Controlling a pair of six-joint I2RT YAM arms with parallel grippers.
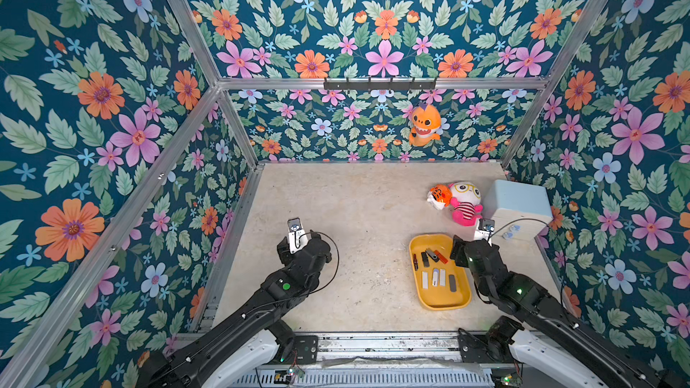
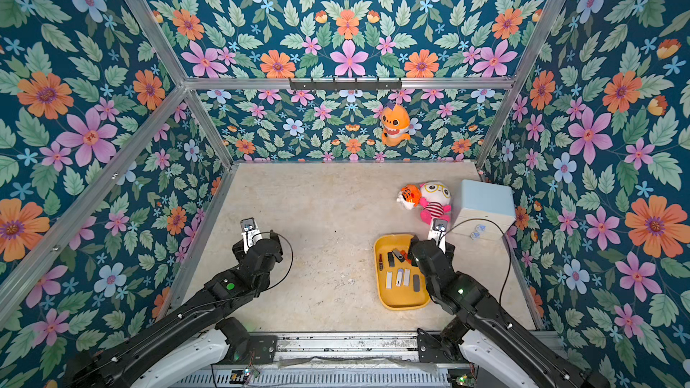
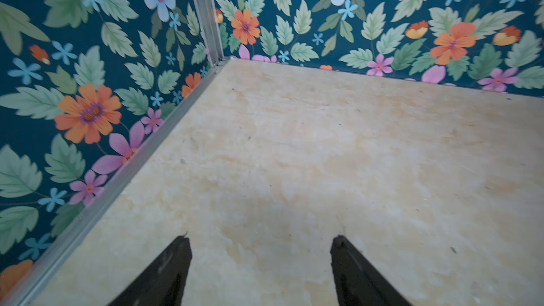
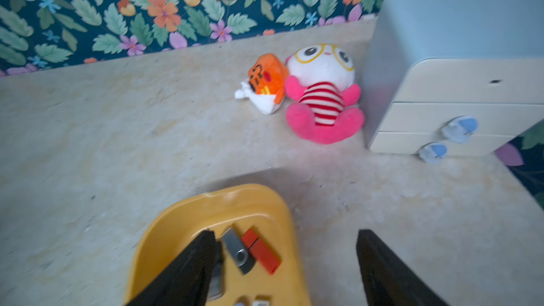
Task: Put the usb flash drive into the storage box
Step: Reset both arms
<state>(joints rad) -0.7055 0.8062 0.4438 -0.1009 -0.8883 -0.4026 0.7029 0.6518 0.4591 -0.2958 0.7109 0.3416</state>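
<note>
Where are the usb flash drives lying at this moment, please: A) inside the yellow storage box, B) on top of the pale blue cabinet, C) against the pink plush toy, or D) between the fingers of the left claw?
A: in both top views the flash drives lie inside the storage box, and the right wrist view shows a red drive there too.

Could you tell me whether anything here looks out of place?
Nothing looks spilled or damaged; the pink plush toy lies on its back beside the cabinet, and a few flash drives sit crooked in the storage box.
</note>
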